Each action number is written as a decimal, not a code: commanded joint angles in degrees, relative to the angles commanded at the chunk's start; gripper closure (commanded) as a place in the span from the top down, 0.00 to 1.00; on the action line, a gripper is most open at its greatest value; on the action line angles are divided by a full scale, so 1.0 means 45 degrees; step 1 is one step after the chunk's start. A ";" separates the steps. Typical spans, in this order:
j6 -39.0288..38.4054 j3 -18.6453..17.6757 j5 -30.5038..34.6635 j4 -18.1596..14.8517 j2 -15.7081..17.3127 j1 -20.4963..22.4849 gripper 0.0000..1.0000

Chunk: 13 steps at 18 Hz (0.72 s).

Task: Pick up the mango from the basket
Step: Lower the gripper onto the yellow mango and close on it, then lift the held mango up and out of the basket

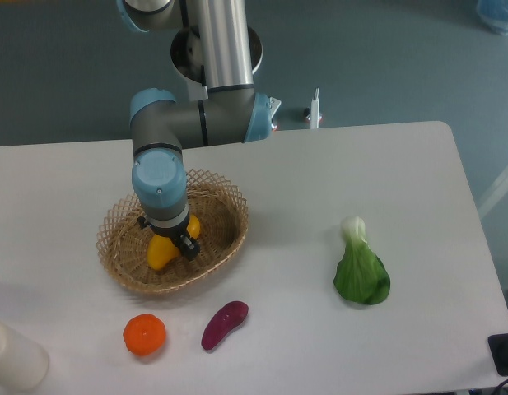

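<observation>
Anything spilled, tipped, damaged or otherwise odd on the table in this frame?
Nothing stands out. The tan woven wicker basket sits flat with the yellow-orange mango inside under the tool. The round orange fruit, purple oblong vegetable and green leafy vegetable lie apart on the white table, intact.
</observation>
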 joint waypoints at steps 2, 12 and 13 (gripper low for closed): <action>0.0097 0.0078 -0.0039 -0.0078 0.0078 0.0039 0.36; 0.0176 0.0585 -0.0117 -0.0059 0.0723 0.1053 0.37; 0.0176 0.0760 -0.0117 -0.0078 0.0723 0.1190 0.37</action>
